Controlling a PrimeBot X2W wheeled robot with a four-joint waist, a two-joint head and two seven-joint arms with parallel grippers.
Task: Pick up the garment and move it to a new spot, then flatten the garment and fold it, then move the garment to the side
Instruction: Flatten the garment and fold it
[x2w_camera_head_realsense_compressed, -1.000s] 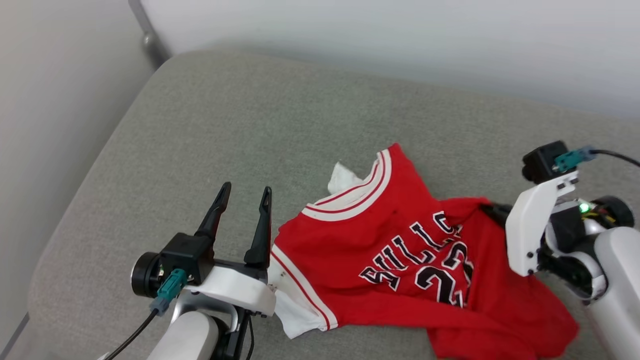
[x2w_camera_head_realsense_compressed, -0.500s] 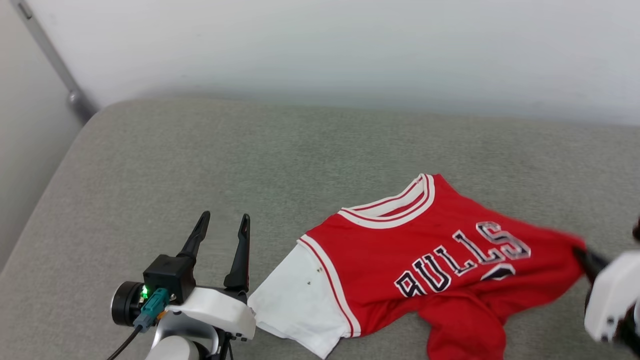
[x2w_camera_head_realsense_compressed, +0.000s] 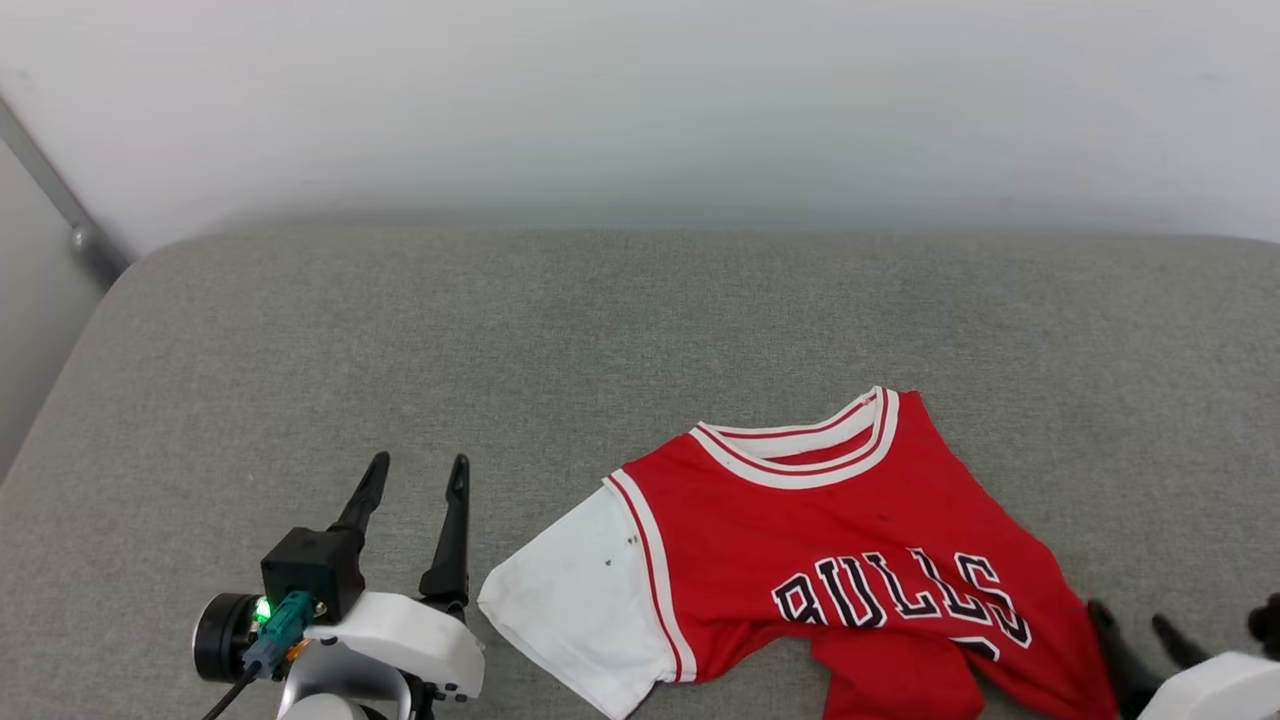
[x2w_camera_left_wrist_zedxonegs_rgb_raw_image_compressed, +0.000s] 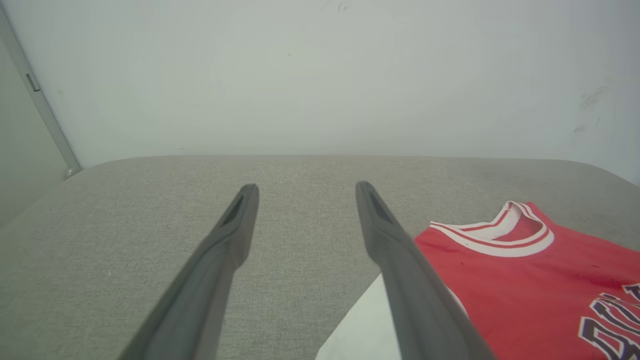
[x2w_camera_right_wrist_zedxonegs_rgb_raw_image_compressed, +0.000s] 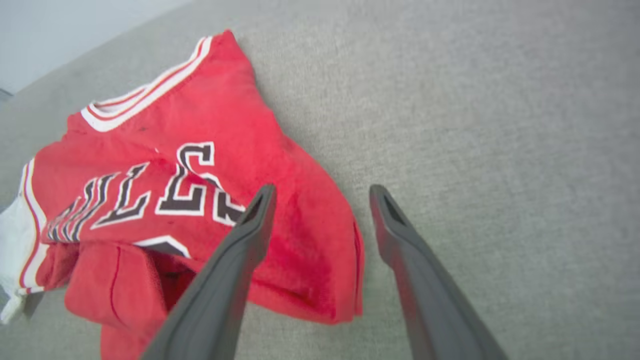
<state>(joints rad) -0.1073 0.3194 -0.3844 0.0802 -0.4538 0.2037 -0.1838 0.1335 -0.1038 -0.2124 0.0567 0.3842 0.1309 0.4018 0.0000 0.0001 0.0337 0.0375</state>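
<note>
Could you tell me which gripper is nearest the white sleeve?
The left gripper, beside the white sleeve; the right gripper is at the red edge.

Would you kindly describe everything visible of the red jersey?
The jersey is soft red fabric with a white-and-red striped collar, one white short sleeve and black, white-outlined BULLS lettering. It lies face up and rumpled on the grey cushion, lower part bunched into folds. The open right gripper hovers at its edge.

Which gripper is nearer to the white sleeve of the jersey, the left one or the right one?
Left. The left gripper stands close beside the white sleeve, on its outer side. The right gripper is across the jersey, at its far red edge.
</note>
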